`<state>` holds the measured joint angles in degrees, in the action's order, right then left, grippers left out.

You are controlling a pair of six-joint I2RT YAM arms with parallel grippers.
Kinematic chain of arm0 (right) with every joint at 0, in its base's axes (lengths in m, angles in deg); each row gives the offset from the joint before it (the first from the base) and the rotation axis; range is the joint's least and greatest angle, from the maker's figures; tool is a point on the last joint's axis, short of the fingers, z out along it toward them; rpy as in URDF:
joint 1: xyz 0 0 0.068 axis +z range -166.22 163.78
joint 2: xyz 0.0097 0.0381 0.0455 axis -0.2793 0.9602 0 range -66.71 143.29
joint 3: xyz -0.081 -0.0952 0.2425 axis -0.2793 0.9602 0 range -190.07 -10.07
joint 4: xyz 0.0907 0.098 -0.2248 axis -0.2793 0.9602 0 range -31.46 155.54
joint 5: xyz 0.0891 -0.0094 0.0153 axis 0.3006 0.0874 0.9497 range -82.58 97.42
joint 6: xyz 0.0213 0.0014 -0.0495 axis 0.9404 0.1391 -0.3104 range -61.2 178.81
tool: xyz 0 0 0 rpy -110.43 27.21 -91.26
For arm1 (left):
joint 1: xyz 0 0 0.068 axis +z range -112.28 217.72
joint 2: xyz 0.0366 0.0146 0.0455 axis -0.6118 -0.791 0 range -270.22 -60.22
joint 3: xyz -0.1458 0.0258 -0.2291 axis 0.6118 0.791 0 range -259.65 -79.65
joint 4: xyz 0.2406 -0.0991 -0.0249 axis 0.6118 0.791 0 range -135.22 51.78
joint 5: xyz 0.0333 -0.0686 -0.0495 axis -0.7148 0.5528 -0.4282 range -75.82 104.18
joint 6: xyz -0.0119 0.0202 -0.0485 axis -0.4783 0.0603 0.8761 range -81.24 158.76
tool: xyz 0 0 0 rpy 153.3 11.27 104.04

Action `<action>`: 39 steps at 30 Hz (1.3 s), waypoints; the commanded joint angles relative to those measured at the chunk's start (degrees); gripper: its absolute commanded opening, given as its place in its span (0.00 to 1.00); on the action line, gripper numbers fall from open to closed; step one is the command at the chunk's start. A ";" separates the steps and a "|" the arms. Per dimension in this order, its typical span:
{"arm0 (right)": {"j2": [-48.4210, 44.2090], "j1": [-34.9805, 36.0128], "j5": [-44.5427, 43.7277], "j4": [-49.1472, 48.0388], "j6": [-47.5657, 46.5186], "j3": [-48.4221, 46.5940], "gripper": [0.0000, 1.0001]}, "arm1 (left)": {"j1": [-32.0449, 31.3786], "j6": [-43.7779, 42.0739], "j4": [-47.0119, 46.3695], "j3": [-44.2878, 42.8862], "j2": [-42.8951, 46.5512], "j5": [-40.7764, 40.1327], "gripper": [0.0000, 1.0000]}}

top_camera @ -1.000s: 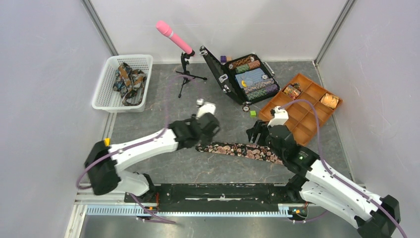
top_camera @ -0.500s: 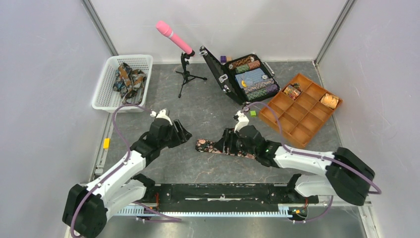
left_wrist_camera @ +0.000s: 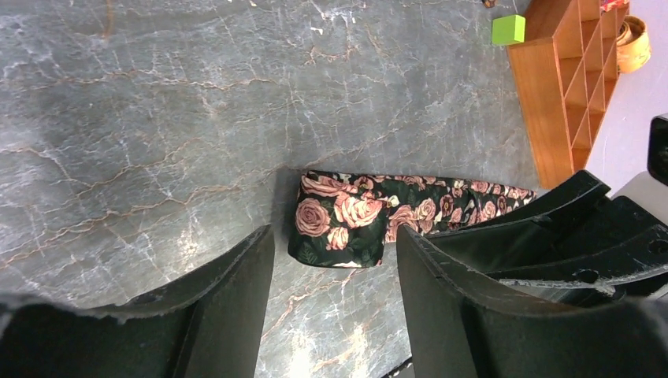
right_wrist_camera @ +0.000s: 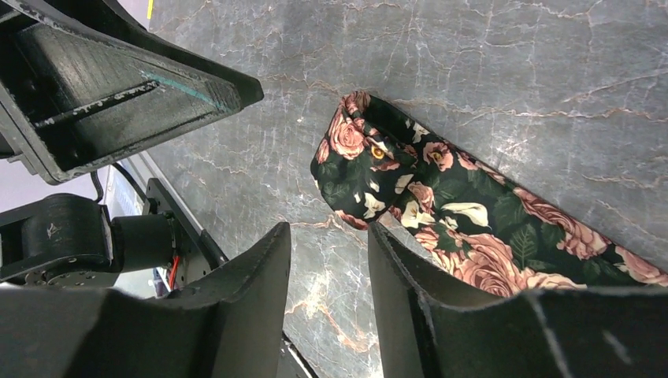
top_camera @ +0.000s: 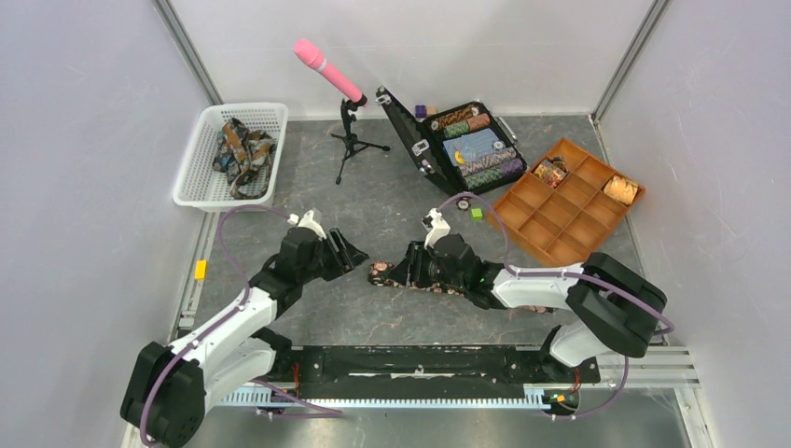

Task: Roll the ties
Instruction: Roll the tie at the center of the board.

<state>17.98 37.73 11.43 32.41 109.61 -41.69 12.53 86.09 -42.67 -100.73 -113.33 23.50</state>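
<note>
Here the rose-print tie (top_camera: 381, 273) lies stretched out on the grey table (top_camera: 392, 322), to the near left of the orange tray (top_camera: 560, 229) (a divided one, with a dark coil (top_camera: 550, 171) in a far compartment and a tan-gold coil (top_camera: 620, 189) at its far right corner). The strip's blunt end points away from the tray. The right fingers (top_camera: 407, 273) stand apart low over the strip, just on the tray's side of that end; bare table shows in the gap between them and the fabric runs under one of them, though whether it touches cannot be told. The left fingers (top_camera: 352, 254), farther from the tray and just beyond the tie's end, are also apart and hold nothing. Well to the tray's far left, a white basket (top_camera: 201, 177) holds a heap of patterned ties (top_camera: 241, 149)
</note>
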 commanded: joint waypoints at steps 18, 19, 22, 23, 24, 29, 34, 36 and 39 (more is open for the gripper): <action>7.52 0.01 -0.88 -3.61 1.26 -5.20 0.30 | 0.18 -2.54 -5.05 2.20 -2.75 2.93 0.64; 7.68 0.01 -1.18 -3.37 1.22 -5.21 0.29 | 0.23 -2.71 -5.41 2.34 -3.02 3.36 0.64; 8.30 -0.07 -1.54 -2.89 1.23 -5.21 0.29 | 0.22 -3.55 -6.42 2.44 -4.30 5.09 0.64; 8.46 -0.07 -1.55 -2.80 1.27 -5.22 0.28 | 0.22 -3.72 -6.94 2.49 -4.80 5.59 0.64; 8.64 -0.08 -1.68 -2.66 1.23 -5.21 0.29 | 0.23 -3.82 -7.38 2.60 -5.27 6.26 0.64; 8.94 -0.18 -2.90 -1.19 1.31 -5.05 0.27 | 0.23 -4.24 -10.92 3.10 -7.22 9.00 0.65; 9.06 -0.51 -3.39 -0.68 2.10 -4.12 0.27 | 0.23 -4.53 -14.50 3.49 -9.14 10.88 0.67; 9.07 -0.60 -3.48 -0.42 2.20 -3.99 0.26 | 0.18 -4.29 -16.41 3.92 -9.88 11.08 0.68; 9.18 -0.86 -3.48 -0.06 2.29 -3.82 0.26 | 0.21 -4.09 -19.01 4.29 -11.88 11.21 0.69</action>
<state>26.54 37.27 9.68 32.47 111.32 -44.79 12.53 83.84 -55.33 -97.08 -123.29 32.81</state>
